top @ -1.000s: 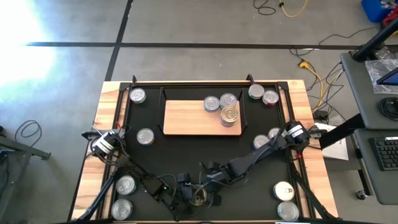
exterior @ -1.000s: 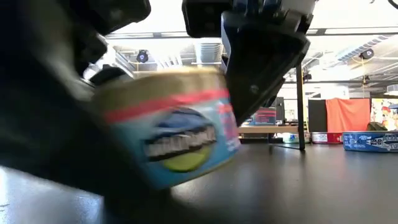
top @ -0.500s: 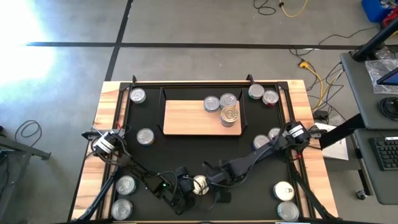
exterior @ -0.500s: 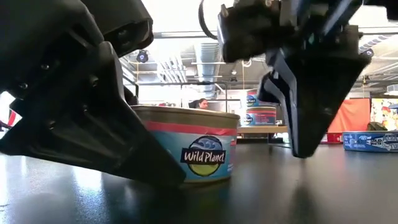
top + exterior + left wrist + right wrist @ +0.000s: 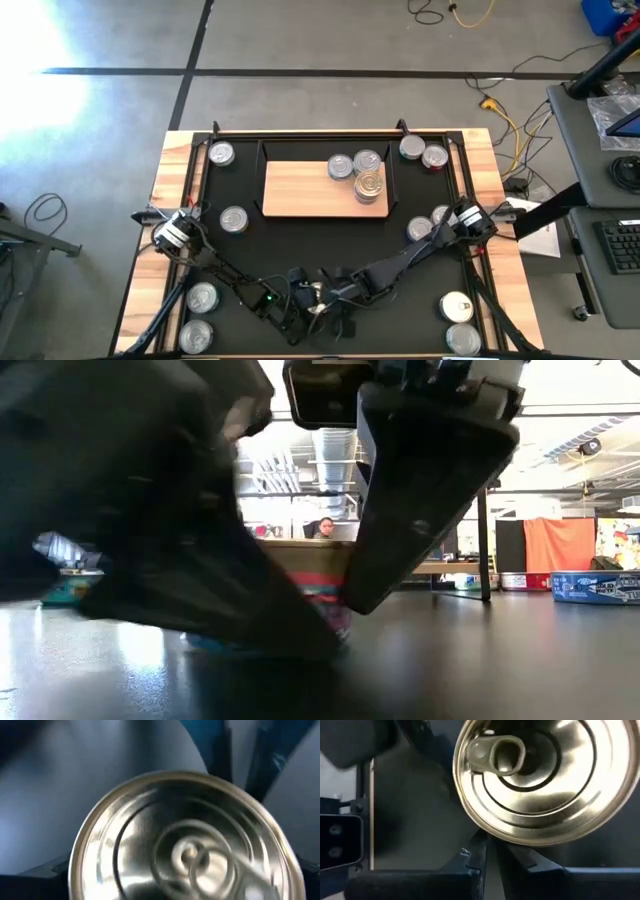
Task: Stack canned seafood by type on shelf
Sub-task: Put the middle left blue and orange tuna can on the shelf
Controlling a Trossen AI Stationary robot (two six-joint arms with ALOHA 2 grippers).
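Both pincers crowd one can [image 5: 318,297] on the worktop's near edge, well short of the shelf [image 5: 305,189]: my left pincer [image 5: 300,308] spread wide around it, my right pincer [image 5: 338,298] pressed together, touching its rim. I'd center left, then squeeze.

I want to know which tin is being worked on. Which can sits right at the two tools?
The can at the mat's near edge, between both tools; every other tin stands apart from them.

A tin [image 5: 318,585] with a red band under its rim stands on the dark surface [image 5: 500,660], largely hidden between two big dark hand parts, while further tins [image 5: 600,586] sit far back and a person [image 5: 324,528] shows behind.
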